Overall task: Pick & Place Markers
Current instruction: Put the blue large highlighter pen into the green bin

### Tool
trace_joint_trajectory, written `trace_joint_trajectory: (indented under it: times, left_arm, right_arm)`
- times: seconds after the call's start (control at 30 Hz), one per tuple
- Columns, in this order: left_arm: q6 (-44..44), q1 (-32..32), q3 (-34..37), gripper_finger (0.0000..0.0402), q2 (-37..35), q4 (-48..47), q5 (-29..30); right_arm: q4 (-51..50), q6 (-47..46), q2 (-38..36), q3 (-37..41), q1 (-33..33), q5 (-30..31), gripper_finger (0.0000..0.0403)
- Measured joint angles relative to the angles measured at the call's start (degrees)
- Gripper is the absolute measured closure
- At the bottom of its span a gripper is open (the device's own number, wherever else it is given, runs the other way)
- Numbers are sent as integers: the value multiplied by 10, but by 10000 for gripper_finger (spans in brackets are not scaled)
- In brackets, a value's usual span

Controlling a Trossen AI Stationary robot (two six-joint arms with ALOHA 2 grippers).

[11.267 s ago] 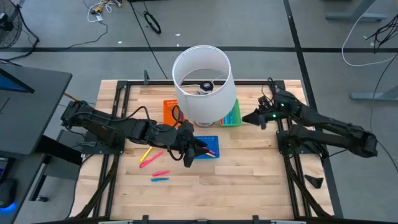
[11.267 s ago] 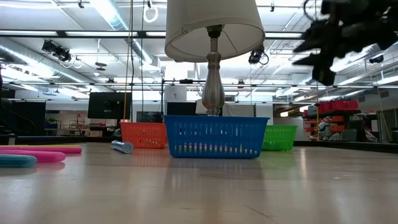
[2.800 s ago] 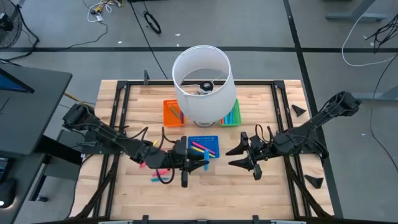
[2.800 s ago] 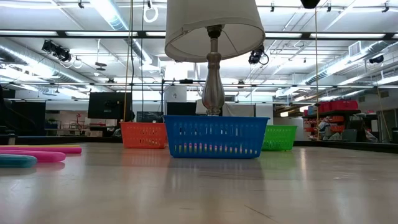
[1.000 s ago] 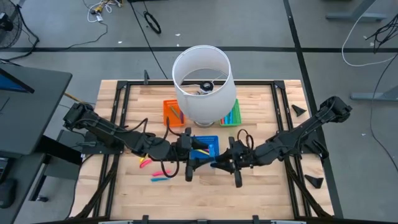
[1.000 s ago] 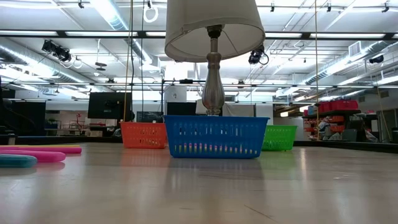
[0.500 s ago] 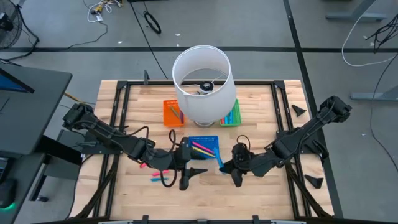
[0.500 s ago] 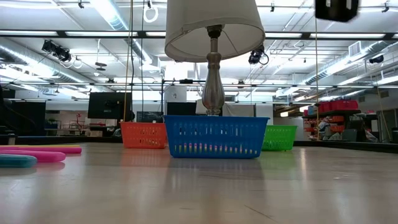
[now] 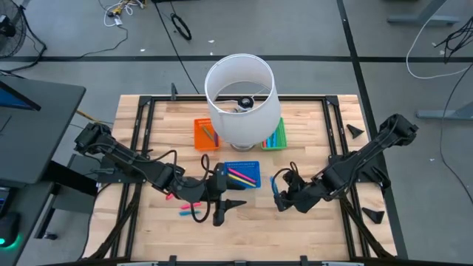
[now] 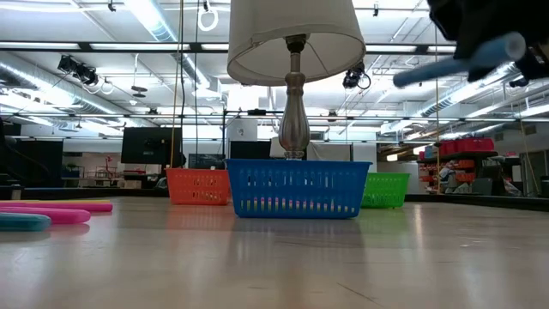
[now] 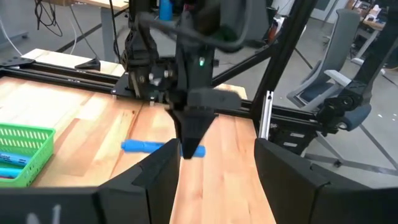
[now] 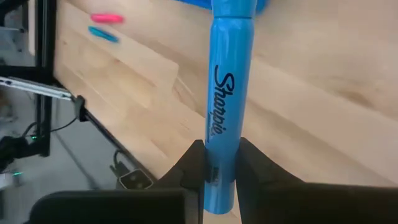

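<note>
Markers. A blue Sharpie marker (image 12: 227, 87) is clamped between the fingers of the right gripper (image 9: 279, 199), raised above the wood near the blue tray; in the low view it appears as a blue stick (image 10: 459, 61) tilted in the air. Pink and yellow markers (image 9: 238, 176) lie diagonally inside the blue tray. A pink marker (image 10: 45, 215), a teal marker (image 10: 24, 221) and a further pink marker (image 10: 64, 206) lie flat on the tabletop. More markers rest in the orange tray (image 9: 208, 134) and the green tray (image 9: 278, 136).
</note>
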State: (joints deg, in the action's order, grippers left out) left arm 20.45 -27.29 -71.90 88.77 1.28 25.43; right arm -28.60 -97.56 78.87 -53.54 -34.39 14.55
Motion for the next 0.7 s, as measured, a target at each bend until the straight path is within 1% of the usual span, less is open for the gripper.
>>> trace_joint_trajectory:
  times: [0.07,0.17,0.23,0.33,0.43,0.6,0.7]
  left_arm:
    - [0,0,0,191,0,0,0]
    - [0,0,0,191,0,-1,0]
    - [0,0,0,191,0,-4,0]
    - [0,0,0,191,0,-10,0]
    - [0,0,0,191,0,-14,0]
    - [0,1,0,191,0,-19,4]
    - [0,1,0,191,0,-23,4]
  right_arm:
    - [64,-12,-1,37,1,-15,357]
    - [185,-11,-16,105,15,-33,357]
    - [230,-11,-34,146,31,-36,357]
    - [237,5,-68,190,64,-38,357]
    - [238,37,-112,227,108,-57,357]
    - [230,106,-181,273,204,-105,357]
    - [215,151,-206,278,269,-142,357]
